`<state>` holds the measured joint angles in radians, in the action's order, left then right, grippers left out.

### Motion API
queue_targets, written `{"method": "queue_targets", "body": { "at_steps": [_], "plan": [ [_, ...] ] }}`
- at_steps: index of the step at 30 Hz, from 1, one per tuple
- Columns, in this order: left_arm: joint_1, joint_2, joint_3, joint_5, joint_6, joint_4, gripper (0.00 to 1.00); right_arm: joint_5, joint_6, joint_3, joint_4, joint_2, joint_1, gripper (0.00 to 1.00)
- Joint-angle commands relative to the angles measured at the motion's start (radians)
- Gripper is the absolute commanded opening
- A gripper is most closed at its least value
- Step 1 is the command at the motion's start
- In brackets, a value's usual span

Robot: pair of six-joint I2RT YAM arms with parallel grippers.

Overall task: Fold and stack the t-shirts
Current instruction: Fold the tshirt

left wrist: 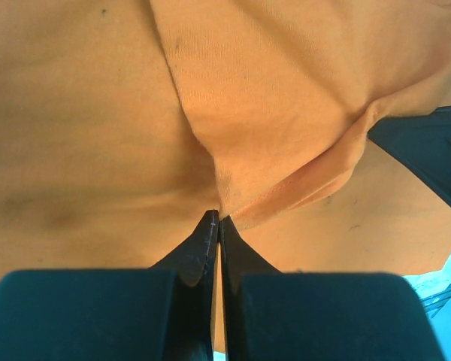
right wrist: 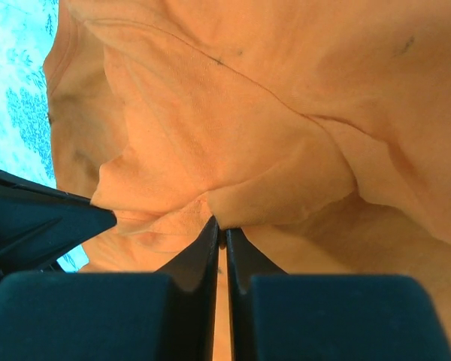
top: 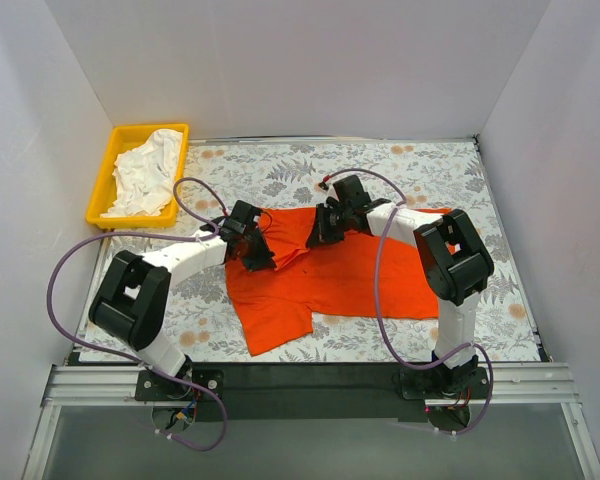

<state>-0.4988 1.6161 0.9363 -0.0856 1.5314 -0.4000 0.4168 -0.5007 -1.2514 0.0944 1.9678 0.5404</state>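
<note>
In the centre of the top view, on the floral table [top: 430,170], the orange-red t-shirt [top: 350,285] lies mostly flat, with both arms bent over its upper left part. The left gripper [top: 252,250] sits over the shirt's upper left body and the right gripper [top: 325,228] just right of it, both in from the upper edge, with bunched cloth between them. Each wrist view shows the jaws closed to a thin slit on a pinched ridge of orange fabric, the left [left wrist: 216,219] on a hemmed edge and the right [right wrist: 219,227] on a soft fold. The step in hand looks like the first fold of this shirt: a flap is already folded in over the body and the right gripper is starting to open. The next move probably calls for opening the right gripper to let go of the flap, then drawing it back before it closes again. The shirt's long axis runs left to right across the frame, with one flap jutting toward the lower left. I cannot tell which end is the collar. The white t-shirt [top: 145,172] lies crumpled in the yellow tray [top: 107,172] at the upper left, well apart.
</note>
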Motion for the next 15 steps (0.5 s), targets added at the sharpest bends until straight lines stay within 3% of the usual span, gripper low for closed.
{"method": "queue_targets", "body": {
  "at_steps": [1,7,15],
  "plan": [
    [0.008,-0.071,0.013,0.000,0.016,-0.036,0.00,-0.013,0.033,-0.060,0.099,-0.044,0.003,0.11],
    [0.014,-0.093,0.004,0.001,0.022,-0.043,0.00,0.020,0.030,-0.072,0.102,-0.073,0.006,0.27],
    [0.014,-0.088,-0.001,-0.009,0.021,-0.043,0.00,0.059,0.047,-0.046,0.077,-0.132,0.009,0.30]
  ]
}}
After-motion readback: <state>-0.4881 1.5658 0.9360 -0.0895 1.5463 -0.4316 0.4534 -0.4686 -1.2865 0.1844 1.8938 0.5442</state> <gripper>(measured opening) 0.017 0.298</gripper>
